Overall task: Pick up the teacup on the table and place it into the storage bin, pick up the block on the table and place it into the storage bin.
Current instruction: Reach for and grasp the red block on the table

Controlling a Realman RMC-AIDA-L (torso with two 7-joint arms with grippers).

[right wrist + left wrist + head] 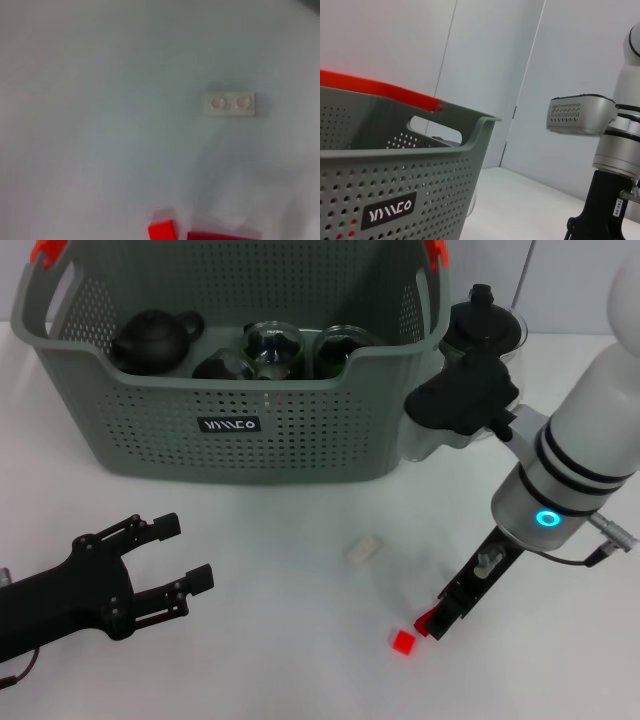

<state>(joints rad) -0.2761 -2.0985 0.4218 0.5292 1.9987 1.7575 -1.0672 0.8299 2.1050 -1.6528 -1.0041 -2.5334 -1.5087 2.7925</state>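
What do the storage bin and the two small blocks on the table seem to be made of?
Storage bin: matte grey moulded plastic, judging by its perforated walls and rolled rim. White block: likely plastic, with two round studs on top. Red block: probably plastic too, bright and smooth-faced.

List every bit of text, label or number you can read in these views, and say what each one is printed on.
"YIMCO", roughly: stylised white lettering on the black label on the storage bin's front wall; it also shows in the left wrist view, and the exact letters are uncertain.
Small white sticker with digits on the right arm's black housing: too small to read.
White block and red block: no text visible.
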